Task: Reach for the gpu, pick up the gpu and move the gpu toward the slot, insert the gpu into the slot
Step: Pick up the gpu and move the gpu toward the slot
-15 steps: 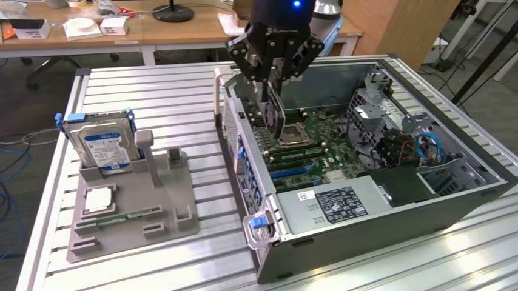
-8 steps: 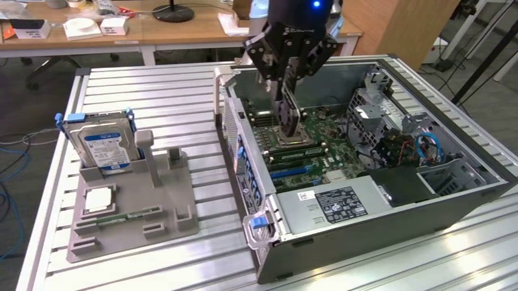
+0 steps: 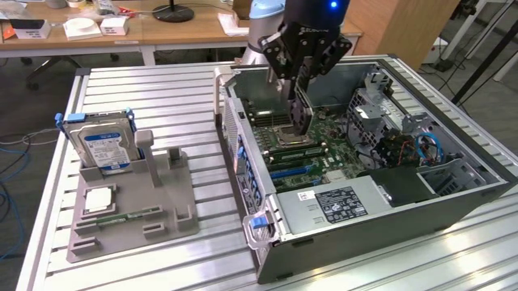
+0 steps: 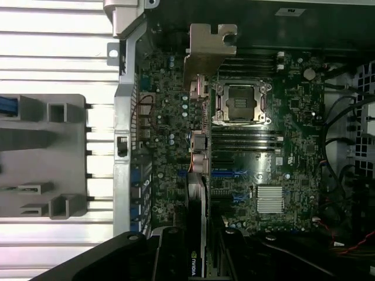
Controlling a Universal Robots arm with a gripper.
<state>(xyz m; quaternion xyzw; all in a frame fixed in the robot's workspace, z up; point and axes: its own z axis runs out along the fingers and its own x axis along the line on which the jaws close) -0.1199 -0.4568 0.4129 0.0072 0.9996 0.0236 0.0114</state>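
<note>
Fingers of the gripper are pinching the gpu by its upper edge, so the card hangs upright. At the exterior view's left I see a blue-labelled hard drive standing in a grey holder on the slatted table. Right of that lies the open computer case. The gpu is inside it, over the motherboard by the CPU socket; I can't tell whether it touches the board

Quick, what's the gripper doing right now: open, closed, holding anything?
Gripper: shut on the gpu, held on edge over the motherboard.
</note>
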